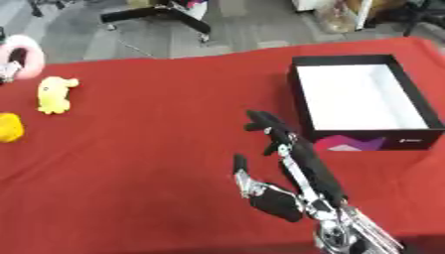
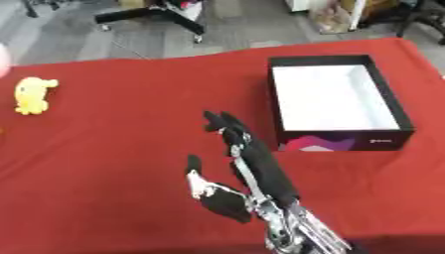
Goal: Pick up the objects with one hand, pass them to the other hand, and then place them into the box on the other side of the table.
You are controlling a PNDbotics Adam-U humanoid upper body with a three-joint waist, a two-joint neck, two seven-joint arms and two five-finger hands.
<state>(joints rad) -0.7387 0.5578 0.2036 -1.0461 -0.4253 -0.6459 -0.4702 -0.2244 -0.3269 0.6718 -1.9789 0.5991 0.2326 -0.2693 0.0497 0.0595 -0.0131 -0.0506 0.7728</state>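
Observation:
My right hand point(image 1: 291, 173) reaches in from the lower right over the red table point(image 1: 156, 129), fingers straight and thumb spread, holding nothing. A yellow plush toy point(image 1: 55, 93) lies at the far left. Another yellow object point(image 1: 9, 127) sits at the left edge below it, partly cut off. My left hand holds up a pink ring at the upper left corner. The black box point(image 1: 361, 99) with a white inside stands at the right, just beyond my fingertips, with nothing in it. My left hand is partly out of sight.
The table's far edge borders a grey floor with a chair base point(image 1: 161, 15). Open red cloth lies between my hand and the toys on the left.

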